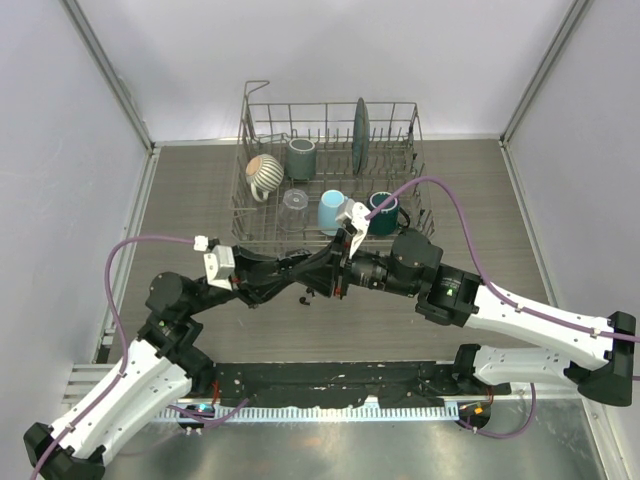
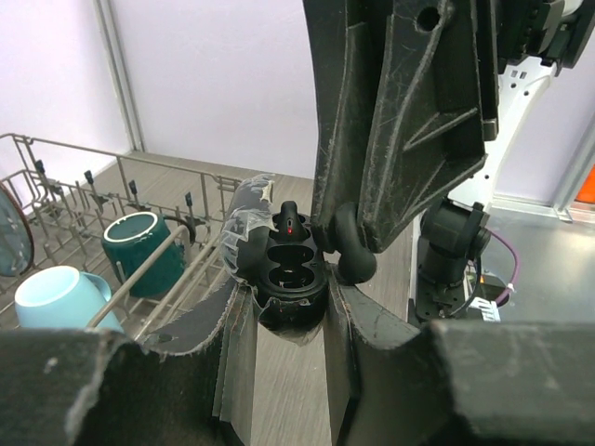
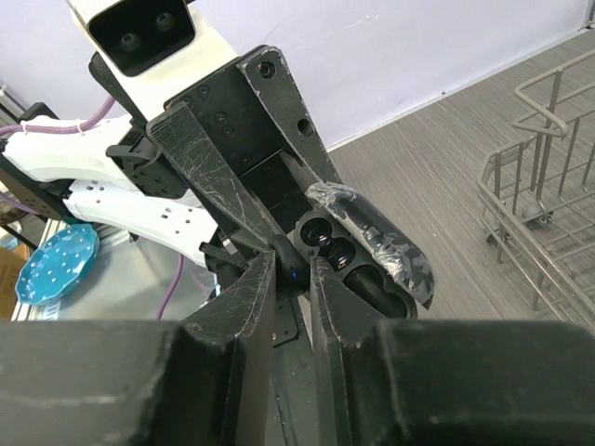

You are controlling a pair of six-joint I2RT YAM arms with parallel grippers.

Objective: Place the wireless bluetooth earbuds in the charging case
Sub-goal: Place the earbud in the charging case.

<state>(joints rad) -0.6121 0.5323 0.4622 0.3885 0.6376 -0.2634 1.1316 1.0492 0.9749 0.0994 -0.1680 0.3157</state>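
My left gripper (image 2: 290, 299) is shut on the black charging case (image 2: 290, 271) and holds it above the table with its taped lid (image 2: 244, 221) open. A small black piece with a red light (image 2: 290, 223) sits at the case's far end. My right gripper (image 3: 293, 269) is shut on a black earbud (image 3: 291, 268) with a blue light, held right at the rim of the case (image 3: 358, 265). In the left wrist view that earbud (image 2: 354, 249) touches the case's right edge. In the top view both grippers (image 1: 318, 268) (image 1: 346, 256) meet mid-table. Small black pieces are visible just below them.
A wire dish rack (image 1: 405, 135) stands just behind the grippers. It holds a teal mug (image 1: 385, 210), a light blue mug (image 1: 332, 210), a striped mug (image 1: 265, 172), a grey mug (image 1: 302, 157), a glass (image 1: 294, 200) and an upright plate (image 1: 361, 125).
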